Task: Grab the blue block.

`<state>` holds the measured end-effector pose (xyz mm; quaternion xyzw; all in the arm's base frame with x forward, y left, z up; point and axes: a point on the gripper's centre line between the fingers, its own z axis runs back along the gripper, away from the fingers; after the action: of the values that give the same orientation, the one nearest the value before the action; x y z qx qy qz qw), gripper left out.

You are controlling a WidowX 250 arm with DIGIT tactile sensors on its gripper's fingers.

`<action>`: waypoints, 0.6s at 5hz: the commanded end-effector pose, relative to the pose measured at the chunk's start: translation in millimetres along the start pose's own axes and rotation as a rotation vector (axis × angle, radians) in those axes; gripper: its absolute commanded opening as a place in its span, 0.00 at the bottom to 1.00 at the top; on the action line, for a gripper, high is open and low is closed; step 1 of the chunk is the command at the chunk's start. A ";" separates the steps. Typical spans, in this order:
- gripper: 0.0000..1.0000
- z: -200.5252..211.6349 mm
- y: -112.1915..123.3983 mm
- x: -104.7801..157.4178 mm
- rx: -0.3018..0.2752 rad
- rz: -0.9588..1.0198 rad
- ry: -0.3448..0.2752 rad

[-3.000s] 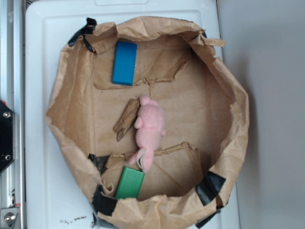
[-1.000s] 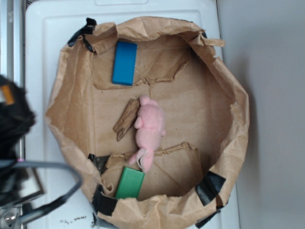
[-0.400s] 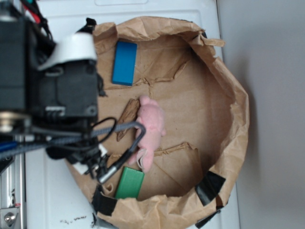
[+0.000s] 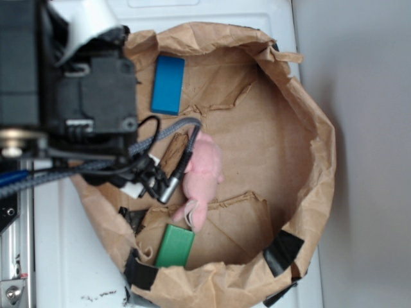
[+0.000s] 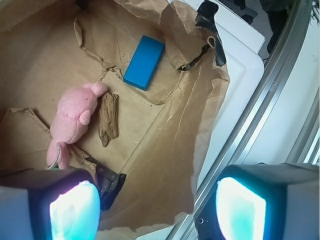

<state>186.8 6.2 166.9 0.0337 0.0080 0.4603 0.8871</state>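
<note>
The blue block [image 4: 168, 85] lies flat on the brown paper at the bag's far left; in the wrist view the blue block [image 5: 144, 62] shows ahead, near the top centre. My arm [image 4: 83, 96] hangs over the bag's left rim, just left of the block, and hides its own fingers from the exterior camera. The wrist view shows my gripper [image 5: 157, 210] open, its two glowing pads [image 5: 75, 210] wide apart with only paper and the bag's edge between them. It is well short of the block and touches nothing.
A pink plush toy [image 4: 202, 173] lies mid-bag beside a brown wood scrap [image 5: 108, 118]. A green block [image 4: 174, 246] sits at the bag's near edge. The crumpled paper bag [image 4: 314, 160] rests on a white lid [image 4: 64, 256]. A metal rail [image 5: 265, 100] runs alongside.
The arm swung in from the left and now covers the bag's left rim; over the last half second it shifted slightly upward in frame. The blocks, plush and scrap have not moved.
</note>
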 end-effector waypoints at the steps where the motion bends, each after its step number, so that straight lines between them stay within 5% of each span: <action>1: 1.00 11.2 -0.7 9.5 -0.072 0.053 -0.010; 3: 1.00 -9.9 -46.7 29.6 -0.051 0.164 -0.007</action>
<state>239.6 1.7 141.2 0.0273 0.0133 0.5296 0.8477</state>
